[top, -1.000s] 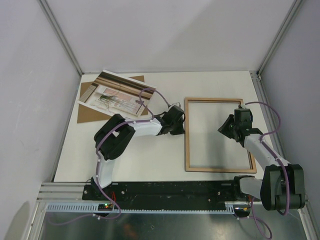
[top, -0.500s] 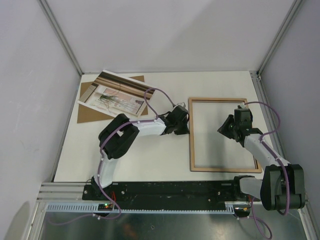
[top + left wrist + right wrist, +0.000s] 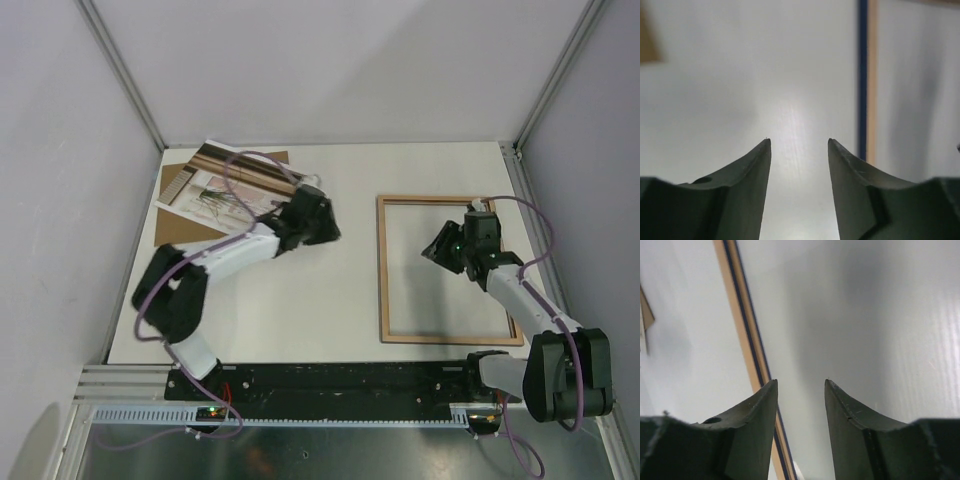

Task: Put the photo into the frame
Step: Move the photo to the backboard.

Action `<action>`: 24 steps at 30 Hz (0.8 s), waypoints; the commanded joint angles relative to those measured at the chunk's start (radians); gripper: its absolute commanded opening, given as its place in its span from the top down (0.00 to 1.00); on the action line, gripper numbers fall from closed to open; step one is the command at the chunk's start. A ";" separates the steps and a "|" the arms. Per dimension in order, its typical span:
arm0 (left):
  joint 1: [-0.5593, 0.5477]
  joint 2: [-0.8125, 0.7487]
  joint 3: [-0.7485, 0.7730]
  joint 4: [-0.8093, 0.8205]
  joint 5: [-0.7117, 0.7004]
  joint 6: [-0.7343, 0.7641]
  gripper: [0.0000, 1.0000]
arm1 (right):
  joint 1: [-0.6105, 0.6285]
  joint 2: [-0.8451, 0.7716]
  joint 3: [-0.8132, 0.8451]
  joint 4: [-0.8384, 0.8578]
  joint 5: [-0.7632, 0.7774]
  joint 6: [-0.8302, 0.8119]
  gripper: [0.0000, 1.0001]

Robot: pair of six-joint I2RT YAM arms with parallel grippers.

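Left gripper off frame, seemingly near photo

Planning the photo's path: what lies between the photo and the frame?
Top view: only the left end effector above bare table; photo and frame lie apart.

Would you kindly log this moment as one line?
left tool: open, empty | right tool: open, empty, over frame | photo: on brown board, unframed
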 commanded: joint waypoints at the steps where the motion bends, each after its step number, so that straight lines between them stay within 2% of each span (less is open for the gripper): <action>1: 0.105 -0.134 -0.054 -0.126 -0.204 0.120 0.41 | 0.071 0.008 0.060 0.035 -0.016 -0.001 0.51; 5: 0.173 -0.181 -0.124 -0.166 -0.229 0.094 0.33 | 0.143 0.059 0.081 0.066 -0.016 0.012 0.48; 13: 0.300 -0.297 -0.305 -0.115 -0.166 -0.194 0.31 | 0.278 0.154 0.133 0.100 -0.010 0.026 0.47; 21: 0.404 -0.353 -0.501 0.163 0.024 -0.366 0.31 | 0.306 0.177 0.136 0.095 -0.020 0.019 0.47; 24: 0.422 -0.342 -0.547 0.276 0.052 -0.402 0.31 | 0.308 0.179 0.136 0.087 -0.020 0.013 0.47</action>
